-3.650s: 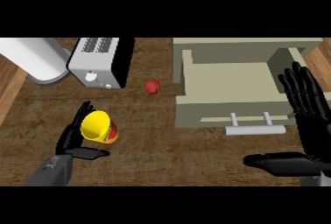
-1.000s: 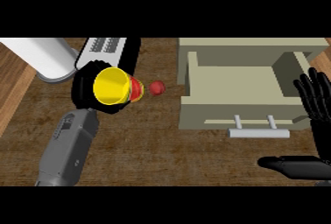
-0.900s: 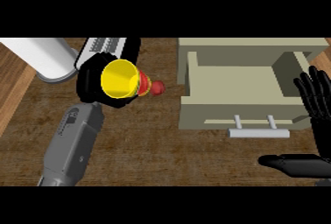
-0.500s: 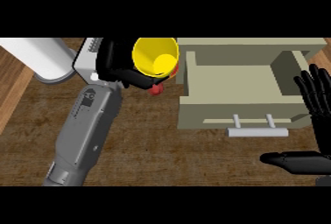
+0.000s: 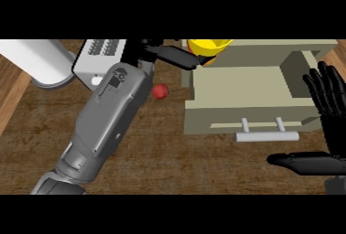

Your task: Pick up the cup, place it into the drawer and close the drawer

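Over drawer (image 5: 236, 91): cup (image 5: 209, 47) in left robot hand (image 5: 165, 53)

A yellow cup (image 5: 210, 46) is seen at the upper edge of the view, lifted off the wooden surface (image 5: 162, 155) and held at the far left corner of the drawer (image 5: 246, 98). Only part of the cup shows, its upper portion being cut off by the view's edge; a patch of red is visible on its lower side. It is gripped by the fingers (image 5: 177, 56) of the left hand (image 5: 150, 50), which are curled against its left side. The drawer is beige and boxlike, pulled open toward the viewer, its pale interior exposed. A light bar handle (image 5: 266, 136) is fixed to its front panel on two short posts.
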`<control>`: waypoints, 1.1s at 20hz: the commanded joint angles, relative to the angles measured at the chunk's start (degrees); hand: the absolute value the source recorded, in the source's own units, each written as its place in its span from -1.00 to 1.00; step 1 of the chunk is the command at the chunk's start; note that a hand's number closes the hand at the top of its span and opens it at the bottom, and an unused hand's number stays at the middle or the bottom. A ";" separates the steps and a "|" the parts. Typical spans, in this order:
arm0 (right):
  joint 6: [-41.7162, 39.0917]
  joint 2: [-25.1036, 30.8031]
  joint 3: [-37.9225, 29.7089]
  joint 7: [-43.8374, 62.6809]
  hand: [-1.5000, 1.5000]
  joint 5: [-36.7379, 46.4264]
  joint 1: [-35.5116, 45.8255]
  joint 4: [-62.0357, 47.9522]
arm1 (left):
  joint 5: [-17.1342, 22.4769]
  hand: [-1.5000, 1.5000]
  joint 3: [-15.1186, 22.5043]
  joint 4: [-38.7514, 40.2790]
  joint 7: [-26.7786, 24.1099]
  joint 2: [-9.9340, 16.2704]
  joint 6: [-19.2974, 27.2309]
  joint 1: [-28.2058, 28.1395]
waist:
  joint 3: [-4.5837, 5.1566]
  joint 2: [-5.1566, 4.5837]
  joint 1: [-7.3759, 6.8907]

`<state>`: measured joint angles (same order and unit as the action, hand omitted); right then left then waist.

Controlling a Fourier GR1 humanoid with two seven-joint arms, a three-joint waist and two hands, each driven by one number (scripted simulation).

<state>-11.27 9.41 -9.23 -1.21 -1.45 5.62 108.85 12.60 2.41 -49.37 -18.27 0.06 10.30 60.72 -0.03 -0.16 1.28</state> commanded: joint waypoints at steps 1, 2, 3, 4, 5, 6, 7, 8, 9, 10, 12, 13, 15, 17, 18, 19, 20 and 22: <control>-2.18 0.72 -0.46 -2.78 -1.00 -1.05 -1.67 -0.37 | 3.49 1.00 0.84 8.91 0.03 -0.06 2.98 7.42 | -0.01 -0.22 0.78; -1.60 0.58 -0.62 0.44 -1.00 -2.16 0.08 -0.36 | 4.65 1.00 2.63 9.08 2.27 -0.06 4.72 9.53 | -0.01 -0.17 0.82; -0.50 0.74 -0.27 3.50 -1.00 -1.96 1.95 2.28 | 7.69 1.00 5.67 11.80 -1.29 -0.06 6.76 7.57 | 0.01 -0.29 1.66; -1.80 0.90 -1.85 -2.33 -1.00 -1.70 -1.57 -0.92 | 7.34 1.00 5.23 10.94 -0.19 -0.06 5.45 6.75 | -0.01 -0.13 0.61; -2.37 2.43 -3.12 -0.28 -1.00 -3.03 0.56 -1.47 | 7.72 1.00 4.45 11.55 2.05 -0.06 4.98 9.93 | -0.01 -0.12 0.46; -1.58 1.63 -2.37 -0.96 -1.00 -2.12 1.18 -1.83 | 10.83 1.00 8.00 13.93 -0.97 -0.06 6.77 8.45 | -0.01 -0.27 1.18; -0.49 0.23 -1.25 -4.42 -1.00 0.42 1.21 -4.64 | 10.49 1.00 8.26 12.60 2.53 -0.06 6.87 9.28 | -0.02 -0.15 0.42; 0.03 -0.03 -0.70 1.60 -1.00 -1.62 1.33 0.86 | 10.67 1.00 9.35 16.73 -1.56 -0.06 7.91 11.00 | 0.00 -0.30 1.45; 0.51 -0.85 1.39 -1.75 -1.00 2.08 1.52 -2.54 | 11.16 1.00 8.54 19.09 -1.09 -0.06 6.65 12.28 | -0.02 -0.47 1.32; -2.25 1.49 -2.95 -3.53 -1.00 -2.04 -2.41 -0.73 | 11.21 1.00 10.17 17.35 0.43 -0.06 7.72 11.87 | -0.03 -0.19 1.20; -1.58 -0.46 0.12 -4.71 -1.00 -0.14 -0.51 -2.71 | 14.31 1.00 12.62 21.50 -4.03 -0.06 7.35 12.11 | -0.04 -0.66 2.57; -3.29 1.63 -2.37 -2.96 -1.00 -2.97 -2.29 0.20 | 15.06 1.00 13.53 21.09 -1.10 -0.06 8.12 13.26 | -0.03 -0.40 2.50; -0.74 -1.41 1.38 -1.95 -1.00 0.56 -2.80 1.15 | 15.70 1.00 14.61 22.91 -3.56 -0.06 7.48 12.03 | -0.01 -0.44 1.93; -2.14 1.65 -1.72 -1.01 -1.00 -1.88 2.21 -3.42 | 18.50 1.00 18.11 23.03 -2.61 -0.06 9.06 12.40 | -0.04 -0.63 2.30; -1.47 0.39 -0.77 -3.97 -1.00 -0.20 1.03 -3.65 | 18.46 1.00 20.61 23.06 -2.42 -0.06 11.37 12.12 | -0.06 -0.65 2.63; -2.48 2.20 -2.13 0.76 -1.00 -3.08 2.93 -2.31 | 16.72 1.00 19.78 25.95 -1.23 -0.06 10.58 14.93 | -0.04 -0.71 2.63; -2.01 -0.79 0.92 -2.96 -1.00 -0.55 -2.73 1.00 | 17.91 1.00 23.42 23.74 -1.49 -0.06 13.16 11.37 | -0.06 -0.51 3.35; -0.28 -0.54 1.05 -1.03 -1.00 1.18 0.68 -1.38 | 18.28 1.00 26.88 23.04 0.12 -0.06 13.27 11.23 | -0.04 -0.58 2.79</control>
<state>-12.82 9.76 -9.73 -2.97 -2.37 5.83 107.54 29.75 23.76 -26.63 -19.11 0.00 21.60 72.83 -0.07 -0.69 3.88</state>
